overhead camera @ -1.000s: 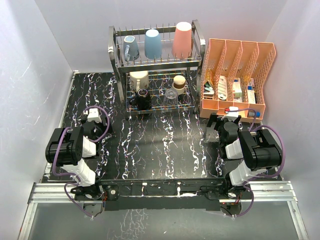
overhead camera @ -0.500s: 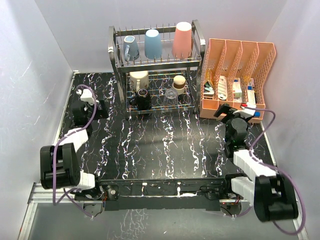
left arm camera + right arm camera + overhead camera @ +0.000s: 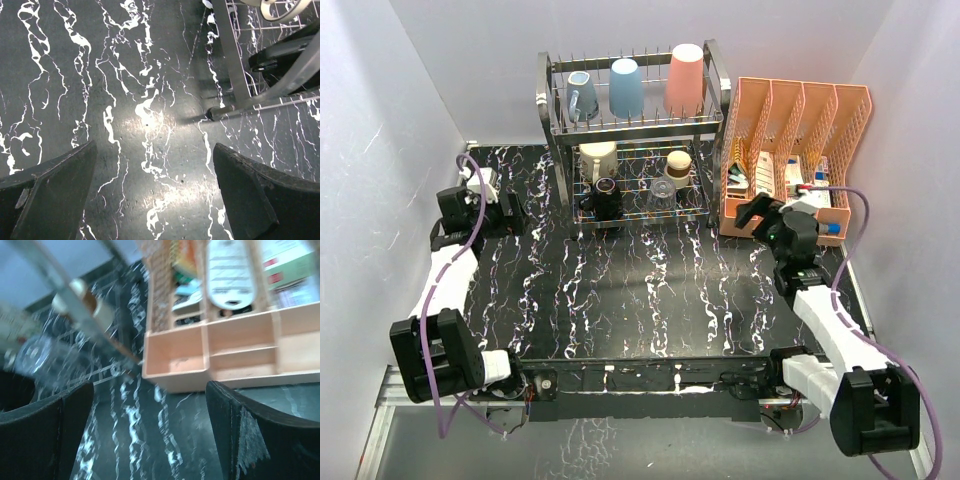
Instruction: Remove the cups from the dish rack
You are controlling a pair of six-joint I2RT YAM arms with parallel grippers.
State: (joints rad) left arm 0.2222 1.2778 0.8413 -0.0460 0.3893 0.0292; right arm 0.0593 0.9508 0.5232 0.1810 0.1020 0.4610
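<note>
Best to start with the front lower-tier cups, the dark mug [image 3: 605,198] and clear glass [image 3: 662,193], lifting straight off the prongs of the dish rack [image 3: 632,128] at the far edge of the table [image 3: 650,290]. Left gripper [image 3: 505,210] raised beside the rack's left foot, right gripper [image 3: 757,212] before the orange organizer [image 3: 790,160]. Both gaping wide, holding nothing.
</note>
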